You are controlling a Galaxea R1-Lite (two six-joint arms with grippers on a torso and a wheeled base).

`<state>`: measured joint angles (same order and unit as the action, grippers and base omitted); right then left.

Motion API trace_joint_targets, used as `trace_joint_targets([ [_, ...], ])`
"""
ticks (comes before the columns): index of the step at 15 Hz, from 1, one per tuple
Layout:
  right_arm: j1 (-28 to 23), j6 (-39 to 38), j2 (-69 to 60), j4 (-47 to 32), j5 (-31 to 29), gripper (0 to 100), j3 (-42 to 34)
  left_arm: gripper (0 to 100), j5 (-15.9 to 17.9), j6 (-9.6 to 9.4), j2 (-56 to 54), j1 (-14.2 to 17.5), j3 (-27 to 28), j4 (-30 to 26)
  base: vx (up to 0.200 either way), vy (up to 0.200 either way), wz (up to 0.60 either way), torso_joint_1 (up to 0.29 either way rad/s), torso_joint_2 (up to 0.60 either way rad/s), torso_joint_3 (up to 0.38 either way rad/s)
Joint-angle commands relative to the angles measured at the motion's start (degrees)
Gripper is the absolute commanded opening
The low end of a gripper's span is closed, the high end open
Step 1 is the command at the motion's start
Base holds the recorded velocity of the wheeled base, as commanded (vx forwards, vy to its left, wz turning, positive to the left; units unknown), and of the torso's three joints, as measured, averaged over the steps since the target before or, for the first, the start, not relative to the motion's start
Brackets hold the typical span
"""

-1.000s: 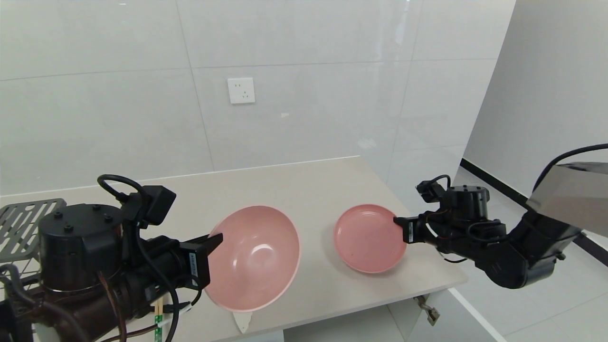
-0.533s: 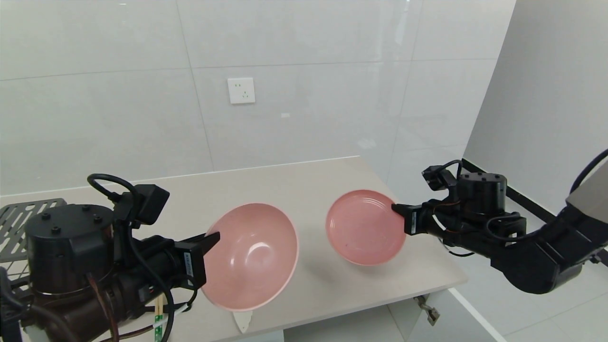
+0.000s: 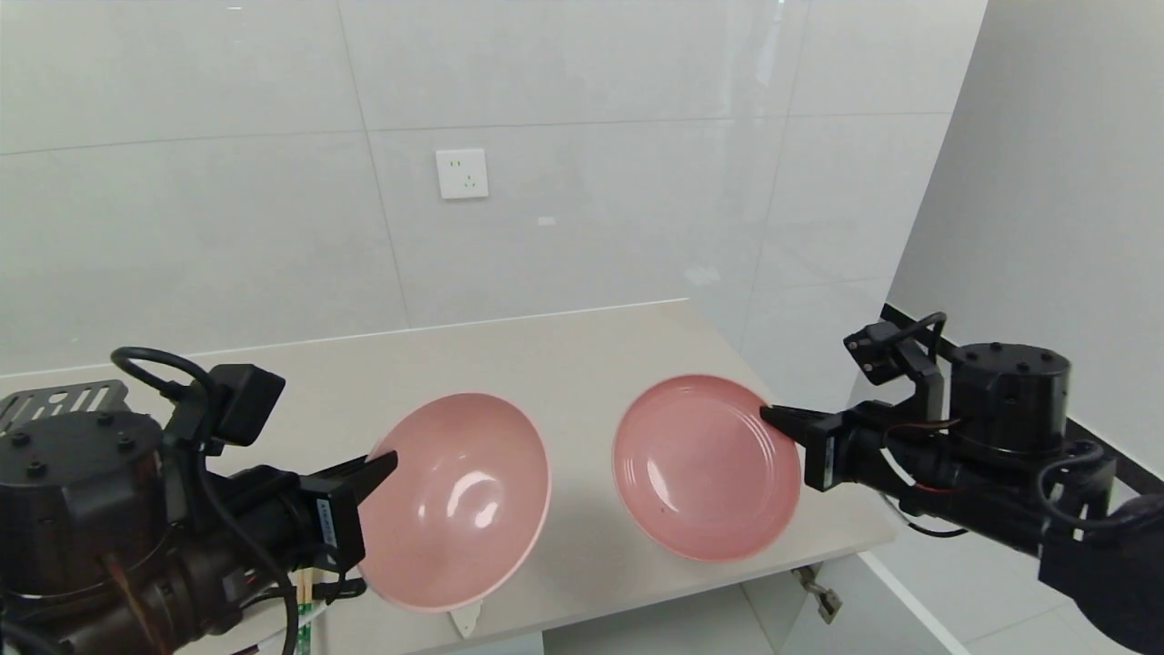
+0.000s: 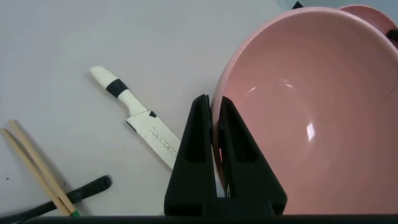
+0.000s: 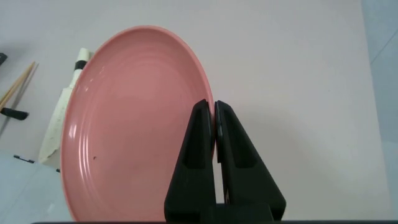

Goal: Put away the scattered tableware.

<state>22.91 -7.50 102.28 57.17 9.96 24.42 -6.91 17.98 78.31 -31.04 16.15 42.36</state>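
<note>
My left gripper (image 3: 377,464) is shut on the rim of a large pink bowl (image 3: 459,496), held tilted above the table's front edge; the wrist view shows the bowl (image 4: 311,118) clamped between the fingers (image 4: 200,143). My right gripper (image 3: 773,418) is shut on the rim of a pink plate (image 3: 700,464), lifted and tilted toward me; in the right wrist view the plate (image 5: 130,124) sits in the gripper (image 5: 214,115). On the table lie a white knife (image 4: 140,124) with black bands and wooden chopsticks (image 4: 37,168).
The beige table (image 3: 582,355) ends at its right edge near the right arm, with floor beyond. A metal rack (image 3: 50,405) stands at the far left. A black-handled utensil (image 4: 68,196) lies by the chopsticks. Tiled wall with a socket (image 3: 461,173) behind.
Both arms have drawn back toward me with their dishes. The plate has risen off the table and tilted more upright; the bowl has shifted only slightly left.
</note>
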Motion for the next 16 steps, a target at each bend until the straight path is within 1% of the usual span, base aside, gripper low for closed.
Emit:
trace_joint_targets([
  [1, 0.12, -0.06, -9.64, 0.04, 0.32, 0, -5.61, 0, -0.03, -0.05, -4.48, 1.07, -1.74, 0.00, 0.000, 0.000, 0.00, 0.000, 0.00, 0.000],
  [2, 0.12, -0.06, -12.54, -0.04, 0.32, 0, -7.37, 0, -0.03, -0.05, -6.51, 1.51, -2.35, -0.09, 0.000, 0.000, 0.00, 0.000, 0.00, 0.000],
  [3, 0.12, -0.06, -12.72, -0.04, 0.32, 0, -7.45, 0, -0.03, -0.05, -6.68, 1.59, -2.35, -0.09, 0.000, 0.000, 0.00, 0.000, 0.00, 0.000],
  [4, 0.12, -0.06, -17.20, -0.04, 0.32, 0, -10.53, 0, -0.12, -0.05, -10.46, 3.09, -3.06, -0.26, 0.000, 0.000, 0.00, 0.000, 0.00, 0.000],
  [6, 0.03, 0.03, -20.10, -0.04, 0.32, 0, -12.29, 0, -0.12, -0.32, -13.54, 4.58, -3.50, -0.79, 0.000, 0.000, 0.00, 0.000, 0.00, 0.000],
  [7, 0.03, 0.03, -22.83, -0.04, 0.32, 0, -13.26, 0, -0.12, -0.40, -16.09, 5.20, -5.25, -0.79, 0.000, 0.000, 0.00, 0.000, 0.00, 0.000],
  [9, -0.32, -0.06, -26.25, -0.04, 0.24, 0, -15.63, 0, -0.12, -0.40, -20.57, 5.20, -8.77, -1.32, 0.000, 0.000, 0.00, 0.000, 0.00, 0.000],
  [11, -0.49, -0.06, -29.77, -0.04, 0.15, 0, -17.83, 0, -0.12, -0.40, -25.40, 5.99, -10.62, -3.51, 0.000, 0.000, 0.00, 0.000, 0.00, 0.000],
  [12, -0.58, -0.06, -31.18, -0.22, -0.03, 0, -18.44, 0, -0.12, -0.84, -27.69, 7.13, -10.53, -5.36, 0.000, 0.000, 0.00, 0.000, 0.00, 0.000],
  [14, -2.69, -0.06, -34.08, -1.36, -0.03, 0, -18.70, 0, 0.06, -4.62, -34.02, 8.89, -10.53, -10.28, 0.000, 0.000, 0.00, 0.000, 0.00, 0.000],
  [15, -3.39, 0.03, -35.83, -2.59, -0.03, 0, -18.79, 0, 0.14, -5.85, -37.09, 10.03, -10.53, -12.74, 0.000, 0.000, 0.00, 0.000, 0.00, 0.000],
  [16, -3.75, 0.11, -37.68, -3.91, -0.12, 0, -18.70, 0, 0.14, -6.56, -39.73, 10.91, -10.44, -14.59, 0.000, 0.000, 0.00, 0.000, 0.00, 0.000],
])
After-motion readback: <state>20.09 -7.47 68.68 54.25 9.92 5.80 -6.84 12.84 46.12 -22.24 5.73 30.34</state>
